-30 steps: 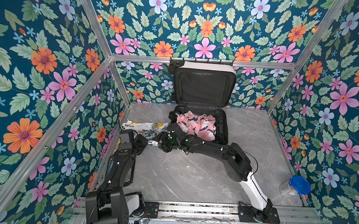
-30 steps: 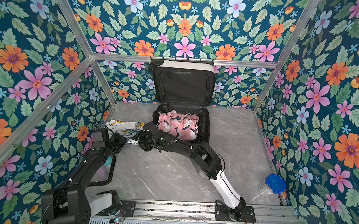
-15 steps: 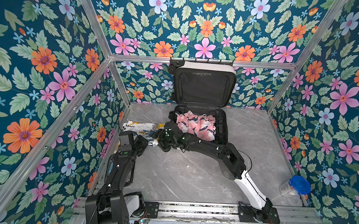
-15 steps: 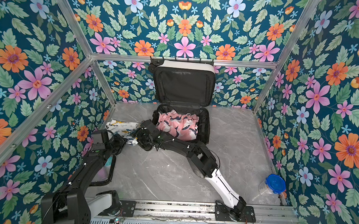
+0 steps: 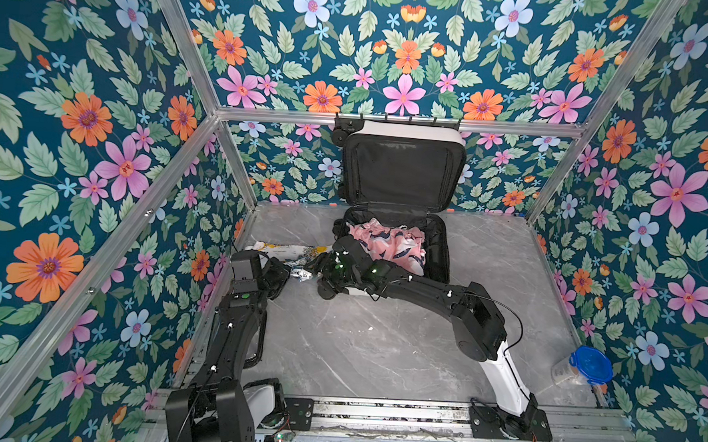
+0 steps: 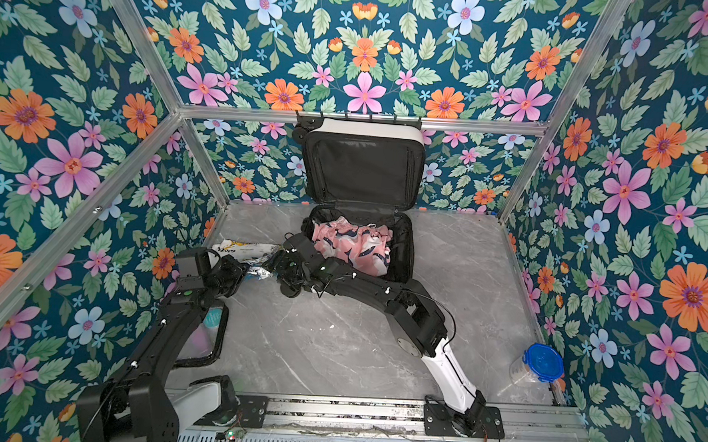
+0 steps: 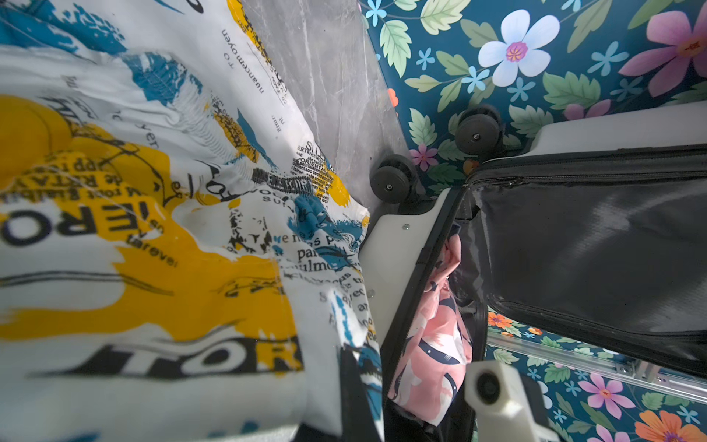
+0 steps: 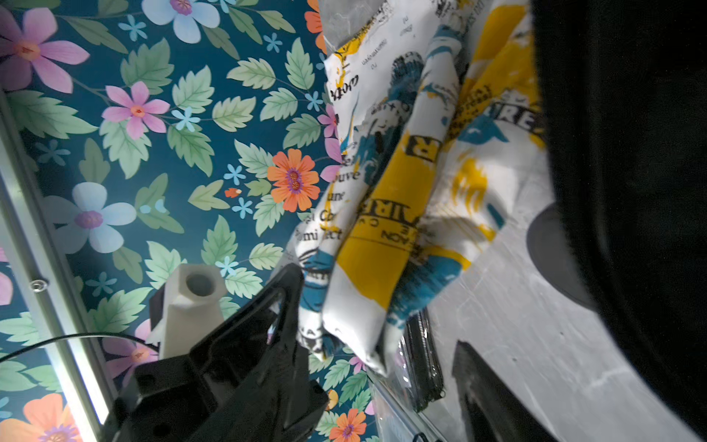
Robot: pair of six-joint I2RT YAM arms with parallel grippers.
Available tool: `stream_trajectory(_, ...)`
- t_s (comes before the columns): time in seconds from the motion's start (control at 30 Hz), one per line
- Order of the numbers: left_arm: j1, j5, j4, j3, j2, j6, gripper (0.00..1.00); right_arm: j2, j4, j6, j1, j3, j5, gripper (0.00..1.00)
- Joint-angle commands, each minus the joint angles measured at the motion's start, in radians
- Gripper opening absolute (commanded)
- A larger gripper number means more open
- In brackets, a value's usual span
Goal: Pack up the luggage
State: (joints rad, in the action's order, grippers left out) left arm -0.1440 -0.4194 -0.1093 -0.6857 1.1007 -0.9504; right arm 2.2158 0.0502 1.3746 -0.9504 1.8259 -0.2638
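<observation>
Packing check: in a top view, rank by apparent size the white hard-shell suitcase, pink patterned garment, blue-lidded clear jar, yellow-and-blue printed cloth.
Largest: white suitcase.
Next: pink garment.
Last: clear jar and printed cloth, too alike to rank; cloth partly hidden.

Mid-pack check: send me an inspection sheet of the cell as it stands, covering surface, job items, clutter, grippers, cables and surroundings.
Surface: grey marble table, bare in the middle, a few white specks.
Job's things: luggage open at the back, lid upright against the wall; pink garment inside; printed cloth outside, left of it.
Clutter: clear pouch under the left arm; blue-lidded jar at front right.
Grippers: left gripper shut on the printed cloth; right gripper open beside it.
Cables: thin black cable loops off the right arm's elbow.
Surroundings: floral walls, aluminium frame.
</observation>
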Motion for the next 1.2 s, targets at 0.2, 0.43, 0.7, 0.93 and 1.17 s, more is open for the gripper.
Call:
stream_trajectory(0.2, 0.0, -0.033, 0.011, 0.016, -0.036, -0.04, 0.0, 0.067, -0.083, 0.086, -0.012, 0.066, -0.03, 0.99)
stream_trajectory(0.43, 0.0, -0.049, 0.013, 0.034, -0.048, -0.05, 0.0, 0.173, -0.122, 0.183, -0.013, 0.164, -0.036, 0.99)
stream_trajectory(0.7, -0.012, -0.058, -0.026, 0.016, -0.064, -0.029, 0.0, 0.23, -0.076, 0.184, 0.008, 0.262, -0.036, 0.99)
stream_trajectory(0.93, -0.011, -0.067, -0.03, 0.037, -0.081, -0.031, 0.0, 0.321, -0.034, 0.157, 0.024, 0.424, -0.1, 0.81)
stream_trajectory(1.17, -0.011, -0.063, -0.04, 0.044, -0.093, -0.027, 0.0, 0.387, -0.03, 0.102, 0.024, 0.542, -0.146, 0.4)
